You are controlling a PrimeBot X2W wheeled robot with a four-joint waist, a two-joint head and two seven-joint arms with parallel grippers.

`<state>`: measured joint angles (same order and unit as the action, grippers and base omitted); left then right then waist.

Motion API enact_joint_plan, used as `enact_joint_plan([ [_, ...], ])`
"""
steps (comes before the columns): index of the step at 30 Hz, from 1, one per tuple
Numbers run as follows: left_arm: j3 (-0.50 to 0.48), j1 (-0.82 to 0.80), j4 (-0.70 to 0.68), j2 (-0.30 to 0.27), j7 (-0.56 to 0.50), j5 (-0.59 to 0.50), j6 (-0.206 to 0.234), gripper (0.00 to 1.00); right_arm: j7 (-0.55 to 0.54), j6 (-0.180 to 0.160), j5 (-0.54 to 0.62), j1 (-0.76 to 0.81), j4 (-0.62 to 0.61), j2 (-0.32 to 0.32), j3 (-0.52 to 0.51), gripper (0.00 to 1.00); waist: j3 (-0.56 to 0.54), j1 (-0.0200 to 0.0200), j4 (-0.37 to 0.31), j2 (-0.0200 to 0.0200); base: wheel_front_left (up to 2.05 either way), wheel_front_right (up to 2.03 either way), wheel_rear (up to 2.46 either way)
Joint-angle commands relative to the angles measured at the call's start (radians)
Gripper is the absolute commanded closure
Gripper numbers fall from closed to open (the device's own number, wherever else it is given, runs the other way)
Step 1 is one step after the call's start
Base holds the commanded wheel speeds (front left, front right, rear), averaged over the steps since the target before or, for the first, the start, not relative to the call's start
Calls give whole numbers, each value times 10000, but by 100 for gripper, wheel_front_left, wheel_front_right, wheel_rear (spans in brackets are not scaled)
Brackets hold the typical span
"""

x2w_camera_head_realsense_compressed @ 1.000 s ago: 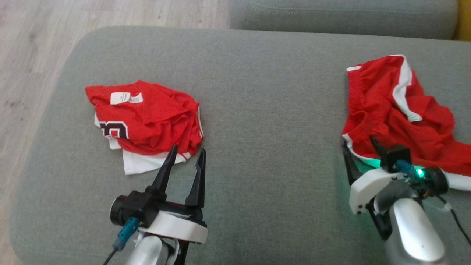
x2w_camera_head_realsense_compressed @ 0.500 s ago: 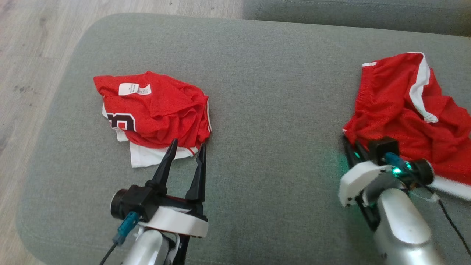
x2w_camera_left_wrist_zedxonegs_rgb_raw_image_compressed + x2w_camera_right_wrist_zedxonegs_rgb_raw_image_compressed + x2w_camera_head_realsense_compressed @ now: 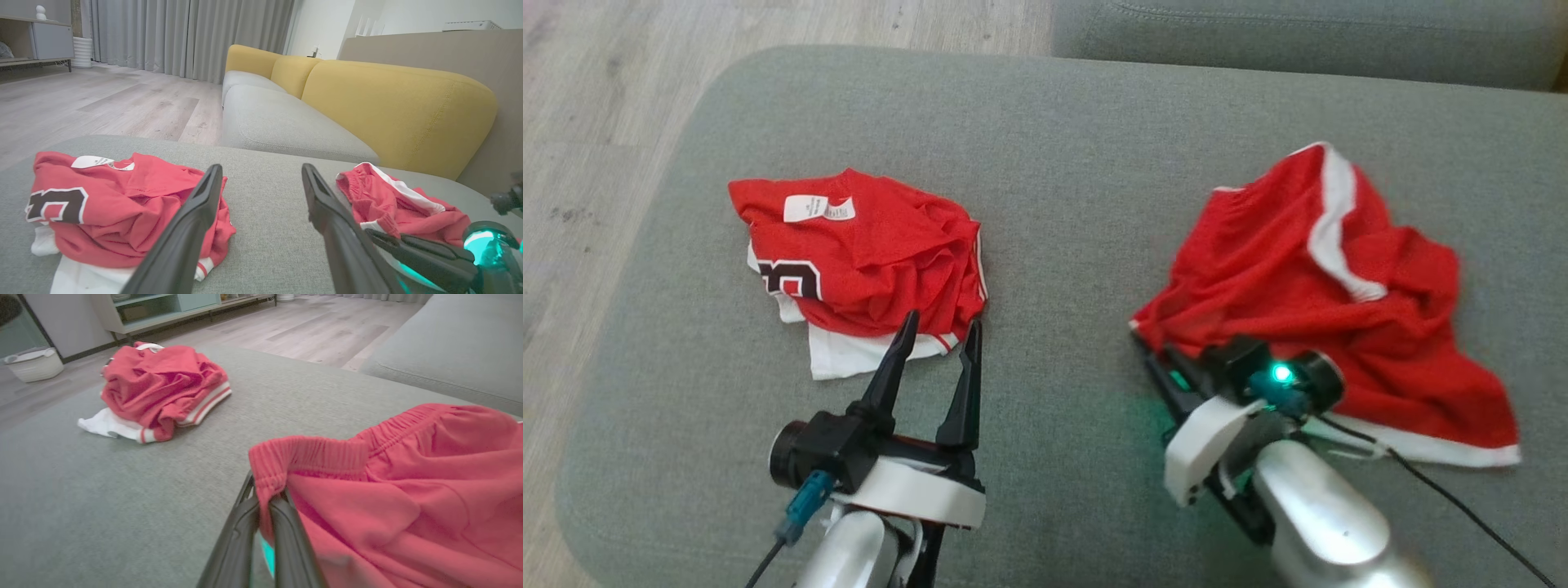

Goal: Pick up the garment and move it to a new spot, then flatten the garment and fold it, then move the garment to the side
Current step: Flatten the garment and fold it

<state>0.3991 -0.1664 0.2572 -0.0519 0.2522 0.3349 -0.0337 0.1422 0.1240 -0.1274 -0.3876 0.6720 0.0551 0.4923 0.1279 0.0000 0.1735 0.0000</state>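
Red shorts (image 3: pixel 1307 286): dragged left across sofa cushion (image 3: pixel 1062 204), now nearer jersey (image 3: pixel 866 253). Right gripper (image 3: pixel 264 502): fingers (image 3: pixel 289 531), earlier apart, now pinch waistband.

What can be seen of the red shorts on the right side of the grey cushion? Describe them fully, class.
The red shorts look like thin, soft fabric, with a gathered elastic waistband, a white side stripe and a white hem band. They lie crumpled and unfolded on the grey cushion, apart from the red jersey further left. The right pincer is shut on one corner of the waistband.
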Motion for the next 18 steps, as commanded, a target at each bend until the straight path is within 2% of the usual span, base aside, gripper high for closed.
enact_joint_plan([
  [1,-248,-363,-237,16,95,58,55,0,51,67,-271,-176,-427,-49,554,100,-43,0,-14,0,0,0,0],
  [3,-281,-324,-229,16,95,55,63,0,11,67,-517,-138,-557,-49,966,100,-93,0,-53,0,0,0,0],
  [4,-300,-307,-228,16,95,53,66,0,16,67,-554,-135,-605,-49,1080,18,-117,0,-76,0,0,0,0],
  [5,-319,-289,-229,16,95,52,68,0,5,67,-614,-120,-635,-49,1113,0,-146,0,-103,0,0,0,0],
  [8,-384,-220,-260,16,95,48,81,0,138,67,-716,-103,-775,-49,786,0,-244,0,-225,0,0,0,0],
  [11,-436,-147,-311,16,95,32,80,0,366,67,-691,-34,-972,-49,28,0,-348,0,-385,0,0,0,0],
  [18,-493,3,-413,16,95,26,110,0,621,67,255,659,-1663,-49,-3073,0,-536,0,-712,0,0,0,0],
])
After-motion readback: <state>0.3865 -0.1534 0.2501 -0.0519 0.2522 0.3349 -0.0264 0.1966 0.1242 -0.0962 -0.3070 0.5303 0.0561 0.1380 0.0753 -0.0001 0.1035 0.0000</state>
